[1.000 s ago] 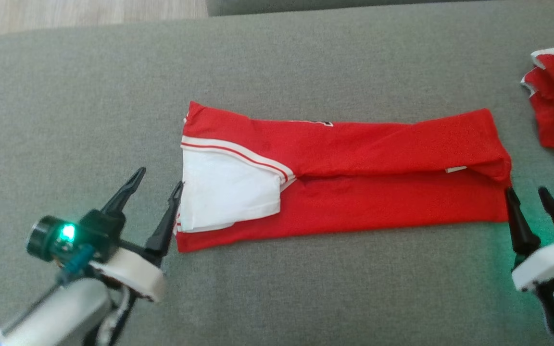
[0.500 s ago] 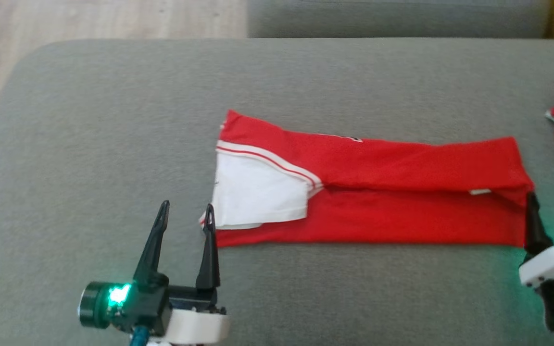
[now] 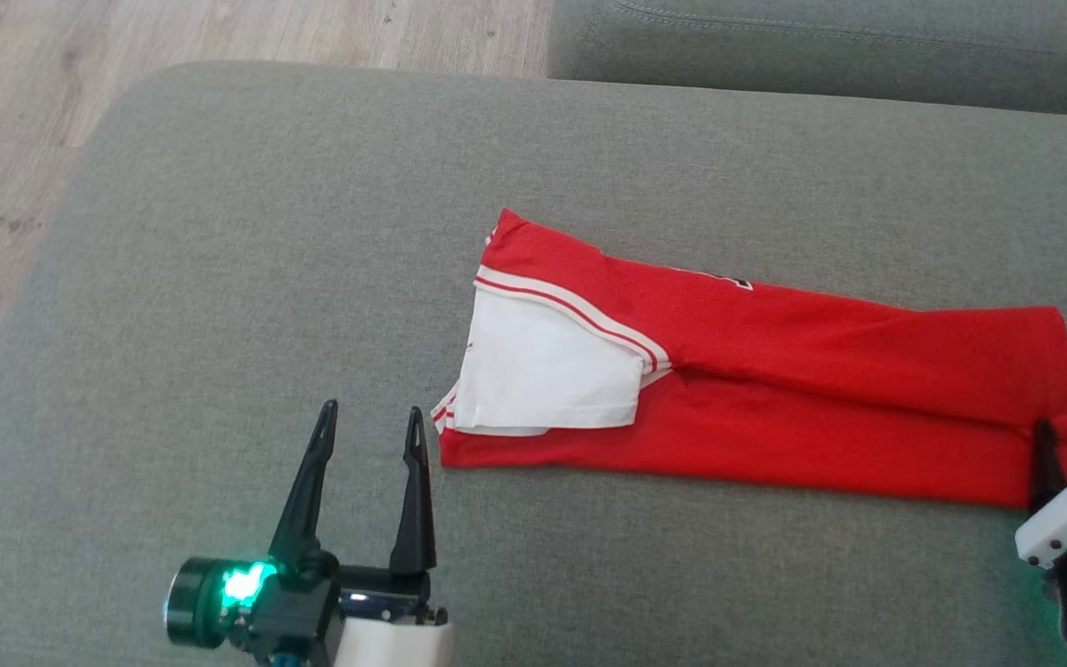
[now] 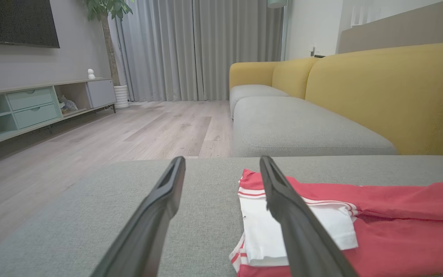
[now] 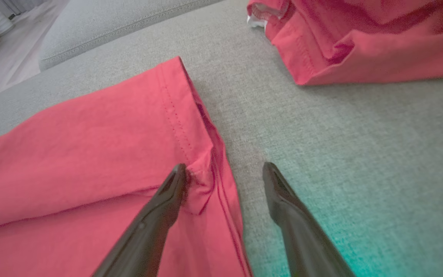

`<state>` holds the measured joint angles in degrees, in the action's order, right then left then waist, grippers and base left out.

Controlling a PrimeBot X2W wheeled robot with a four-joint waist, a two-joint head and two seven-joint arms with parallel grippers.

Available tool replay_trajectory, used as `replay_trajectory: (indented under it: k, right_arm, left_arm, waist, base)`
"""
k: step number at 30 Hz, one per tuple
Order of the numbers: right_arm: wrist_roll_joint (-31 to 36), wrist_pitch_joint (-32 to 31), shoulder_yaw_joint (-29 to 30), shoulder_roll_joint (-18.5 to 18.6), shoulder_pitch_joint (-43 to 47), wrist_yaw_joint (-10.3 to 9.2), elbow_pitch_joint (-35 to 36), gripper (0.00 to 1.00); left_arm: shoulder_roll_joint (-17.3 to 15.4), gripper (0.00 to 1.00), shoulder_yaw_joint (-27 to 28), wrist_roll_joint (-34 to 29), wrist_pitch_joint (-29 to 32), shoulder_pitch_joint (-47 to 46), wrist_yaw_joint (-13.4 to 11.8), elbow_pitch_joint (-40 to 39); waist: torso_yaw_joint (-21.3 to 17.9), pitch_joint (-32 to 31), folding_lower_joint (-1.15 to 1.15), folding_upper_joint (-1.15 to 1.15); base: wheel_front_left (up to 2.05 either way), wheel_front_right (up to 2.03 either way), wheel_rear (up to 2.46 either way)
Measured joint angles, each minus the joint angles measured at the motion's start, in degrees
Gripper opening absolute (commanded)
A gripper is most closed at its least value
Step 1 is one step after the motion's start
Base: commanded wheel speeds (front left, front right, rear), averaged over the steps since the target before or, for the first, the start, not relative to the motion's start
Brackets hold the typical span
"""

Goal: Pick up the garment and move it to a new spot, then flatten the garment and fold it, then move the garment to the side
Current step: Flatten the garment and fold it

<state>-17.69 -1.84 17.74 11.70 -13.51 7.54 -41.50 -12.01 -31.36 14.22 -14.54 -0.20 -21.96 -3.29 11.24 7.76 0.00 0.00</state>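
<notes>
Grey fabric seat [image 3: 219,232] is spreading across the centre of the head frame. Pale wood-plank floor [image 3: 15,111] is showing at upper left, and another grey cushion [image 3: 821,46] is running along the top right edge. In the left wrist frame a yellow-backed sofa [image 4: 390,96] is sitting at right and grey floor-length curtains [image 4: 190,50] are hanging at top centre. A dark TV [image 4: 14,21] is hanging upper left over a low media unit [image 4: 33,104] with pale green drawers. Potted plant [image 4: 106,11] is standing beside the curtains. Soft even light is falling throughout.
</notes>
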Motion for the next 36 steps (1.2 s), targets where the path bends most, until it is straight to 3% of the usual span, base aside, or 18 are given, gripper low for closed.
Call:
replay_trajectory:
  k: [2,3,7,19,23,28,36]
  right_arm:
    - [0.02,-0.62,0.09,-0.15,-0.21,0.00,-0.45,1.00]
    - [-0.01,-1.05,0.10,-0.20,-0.42,0.00,-0.54,0.89]
    - [-1.14,-2.99,-0.53,-0.41,-1.57,0.00,-1.00,0.00]
    - [-5.88,-5.04,-4.14,0.52,-0.87,0.00,2.01,0.00]
    - [-6.64,-5.10,-4.52,2.46,-0.82,0.00,3.46,0.00]
    - [-8.91,-6.38,-3.82,7.54,0.30,0.00,6.32,0.00]
    - [-14.01,-12.32,-3.69,9.16,0.78,0.00,19.23,0.00]
  left_arm:
    - [0.44,1.00,0.79,-0.66,0.00,0.57,0.83,0.26]
    - [0.74,1.00,1.38,-0.94,0.00,0.96,1.00,0.43]
    - [1.93,1.00,2.94,-2.20,0.00,1.86,2.61,0.94]
    - [4.20,1.00,6.72,-4.72,0.00,2.41,6.22,1.91]
    - [4.42,1.00,7.59,-5.31,0.00,3.45,6.88,2.04]
    - [5.30,1.00,8.79,-5.57,0.00,4.28,8.40,2.25]
    - [6.06,1.00,9.55,-6.24,0.00,4.32,9.95,2.77]
  waist:
    - [-0.16,-0.09,0.00,0.00]
    - [-0.30,-0.11,0.00,0.00]
    - [-0.98,-0.21,0.00,0.00]
    - [-2.48,-1.29,0.00,0.00]
    - [-3.03,-1.67,0.00,0.00]
    - [-4.19,-2.45,0.00,0.00]
    - [-5.74,-3.39,0.00,0.00]
  base:
    - [0.00,0.00,0.00]
    - [0.00,0.00,0.00]
    - [0.00,0.00,0.00]
    - [0.00,0.00,0.00]
    - [0.00,0.00,0.00]
    - [0.00,0.00,0.00]
    - [0.00,0.00,0.00]
